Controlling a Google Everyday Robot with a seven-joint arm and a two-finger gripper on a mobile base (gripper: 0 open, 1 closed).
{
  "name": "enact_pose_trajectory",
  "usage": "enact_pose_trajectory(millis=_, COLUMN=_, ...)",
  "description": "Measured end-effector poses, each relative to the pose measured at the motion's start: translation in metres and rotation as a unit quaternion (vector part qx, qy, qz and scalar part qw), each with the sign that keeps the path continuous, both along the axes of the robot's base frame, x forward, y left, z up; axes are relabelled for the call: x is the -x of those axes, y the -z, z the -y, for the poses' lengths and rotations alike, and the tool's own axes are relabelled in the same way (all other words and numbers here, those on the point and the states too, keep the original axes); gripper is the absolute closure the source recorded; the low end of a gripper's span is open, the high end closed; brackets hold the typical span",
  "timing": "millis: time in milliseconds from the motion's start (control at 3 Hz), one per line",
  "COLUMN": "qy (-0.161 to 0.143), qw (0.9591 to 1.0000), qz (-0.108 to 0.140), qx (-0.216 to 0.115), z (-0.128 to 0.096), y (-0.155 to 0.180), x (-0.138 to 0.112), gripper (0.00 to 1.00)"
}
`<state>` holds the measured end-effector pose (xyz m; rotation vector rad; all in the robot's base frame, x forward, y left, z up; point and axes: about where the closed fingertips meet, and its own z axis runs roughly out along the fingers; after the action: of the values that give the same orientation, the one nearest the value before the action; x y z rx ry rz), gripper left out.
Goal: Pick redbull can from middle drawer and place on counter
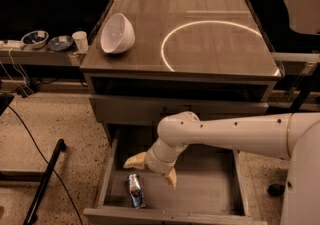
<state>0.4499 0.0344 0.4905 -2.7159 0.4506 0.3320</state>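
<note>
The redbull can lies on its side in the front left of the open middle drawer, a shallow grey-brown tray pulled out below the cabinet. My gripper hangs over the drawer just above and right of the can, open, its two tan fingertips spread apart and holding nothing. My white arm reaches in from the right. The counter is the dark wood-grain cabinet top with a bright white circle line on it.
A white bowl lies tilted on the counter's left side. A side shelf at left holds two small bowls and a white cup. A black cable and a black stand leg lie on the floor at left.
</note>
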Motion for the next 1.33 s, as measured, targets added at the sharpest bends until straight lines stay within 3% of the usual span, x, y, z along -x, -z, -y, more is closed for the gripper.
enact_pose_trajectory(millis=333, qy=-0.030, qw=0.9981, qz=0.052, qx=0.014, z=0.003, y=0.022, x=-0.009, gripper=0.00)
enact_pose_trajectory(millis=667, qy=-0.064, qw=0.9936, qz=0.082, qx=0.042, z=-0.002, y=0.040, x=-0.015, gripper=0.00)
enact_pose_trajectory(millis=1000, qy=-0.092, qw=0.9894, qz=0.096, qx=0.057, z=-0.009, y=0.055, x=-0.020, gripper=0.00)
enact_pose_trajectory(millis=1333, qy=-0.100, qw=0.9876, qz=0.104, qx=0.060, z=-0.006, y=0.069, x=-0.023, gripper=0.00)
